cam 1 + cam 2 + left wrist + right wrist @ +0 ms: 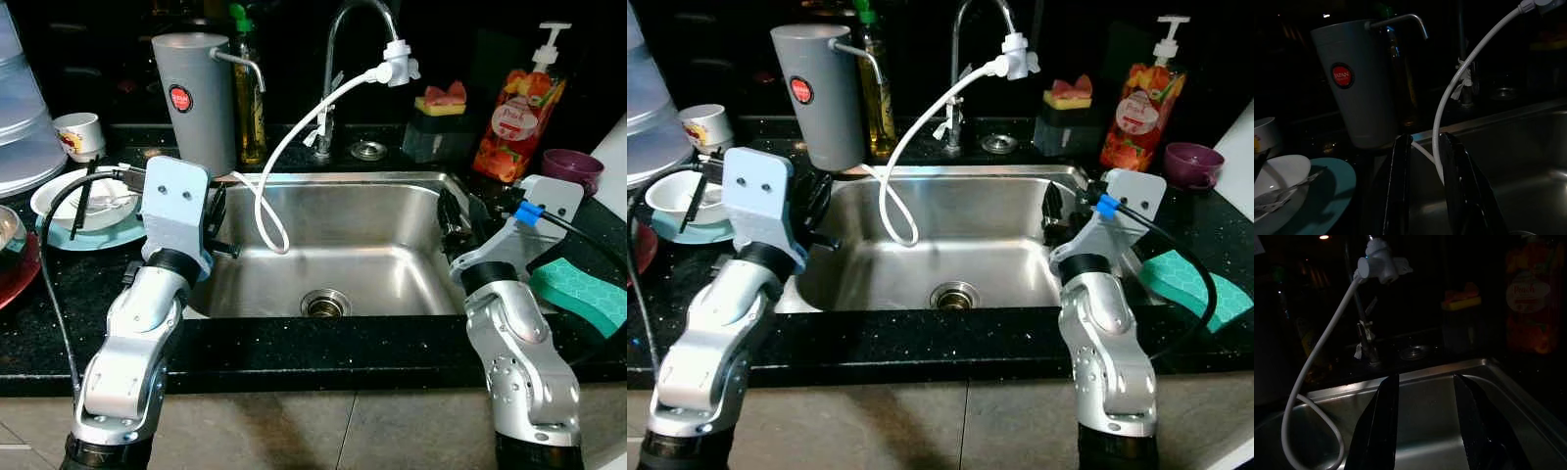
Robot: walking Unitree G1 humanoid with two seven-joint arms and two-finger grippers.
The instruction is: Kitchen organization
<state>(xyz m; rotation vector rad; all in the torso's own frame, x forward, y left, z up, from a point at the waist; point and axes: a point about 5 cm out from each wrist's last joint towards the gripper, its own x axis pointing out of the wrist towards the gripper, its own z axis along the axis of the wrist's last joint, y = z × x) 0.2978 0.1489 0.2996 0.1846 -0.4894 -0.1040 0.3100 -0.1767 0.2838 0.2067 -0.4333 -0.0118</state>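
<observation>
Over sink (392,245) I hold both grippers: left gripper (1425,186) narrowly parted, right gripper (1425,426) wide, both unloaded; dishes (83,201) far left; I'd reach left slowly, avoiding hose (284,157)

home kitchen | steel sink (392,196) | faucet (338,59) | soap bottle (517,108) | dishes (83,201)

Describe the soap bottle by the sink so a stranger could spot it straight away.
Start at the steel sink and look to its back right corner on the black counter. The soap bottle stands there, right of a dark sponge holder. It alone has a white pump and an orange peach label.
</observation>
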